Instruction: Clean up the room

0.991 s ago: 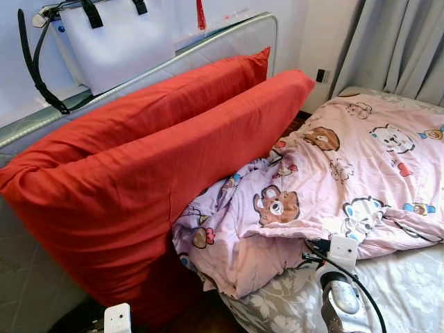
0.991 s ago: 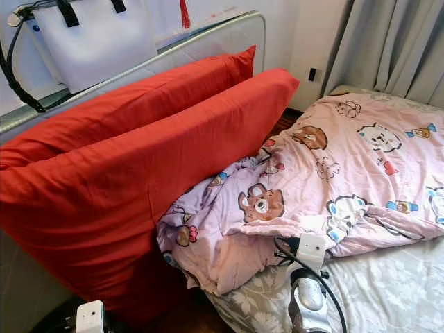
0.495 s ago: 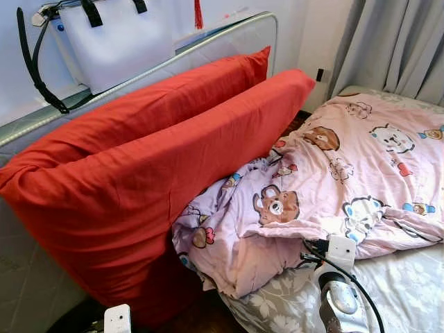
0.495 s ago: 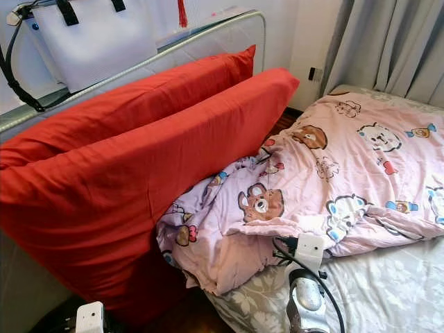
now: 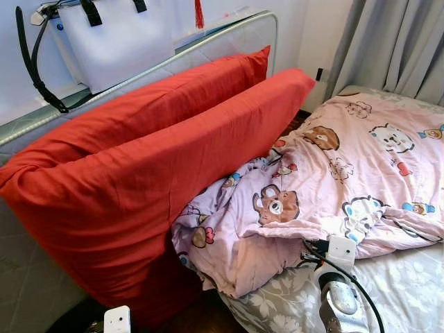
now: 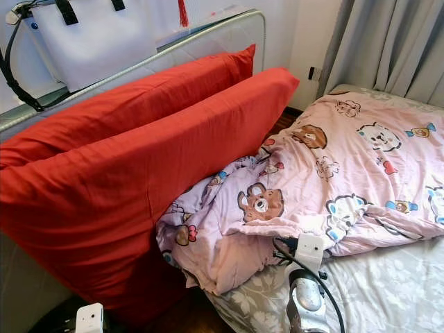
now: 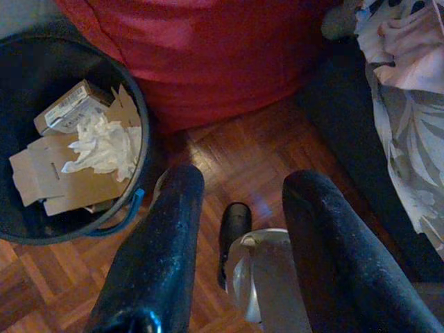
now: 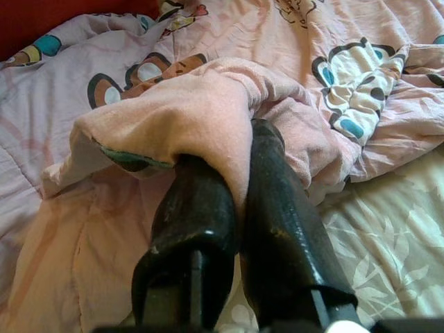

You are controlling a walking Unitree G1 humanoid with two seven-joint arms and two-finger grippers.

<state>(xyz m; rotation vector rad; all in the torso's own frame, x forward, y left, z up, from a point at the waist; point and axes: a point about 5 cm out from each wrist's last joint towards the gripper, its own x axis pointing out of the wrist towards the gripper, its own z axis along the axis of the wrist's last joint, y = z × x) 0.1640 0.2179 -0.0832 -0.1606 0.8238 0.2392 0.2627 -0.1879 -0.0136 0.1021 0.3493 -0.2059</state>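
A pink quilt [image 5: 361, 159] printed with cartoon bears lies crumpled across the bed [image 5: 409, 291], its near corner bunched by the bed's edge. My right gripper [image 8: 239, 142] is low over the flowered sheet, shut on a fold of the quilt's edge [image 8: 201, 111]; its wrist [image 5: 340, 251] sits just under that edge. One long red cushion [image 5: 159, 173], folded double, leans against the headboard [image 5: 229, 38]. My left gripper [image 7: 243, 184] hangs open and holds nothing above the wooden floor [image 7: 236, 146], next to the red cushion.
A black bin [image 7: 142, 118] with cardboard and crumpled tissue stands on the floor beside the cushion. A white bag [image 5: 114, 41] with black straps sits on the headboard. Grey curtains [image 5: 402, 41] hang behind the bed, with a wall socket [image 5: 320, 74] near them.
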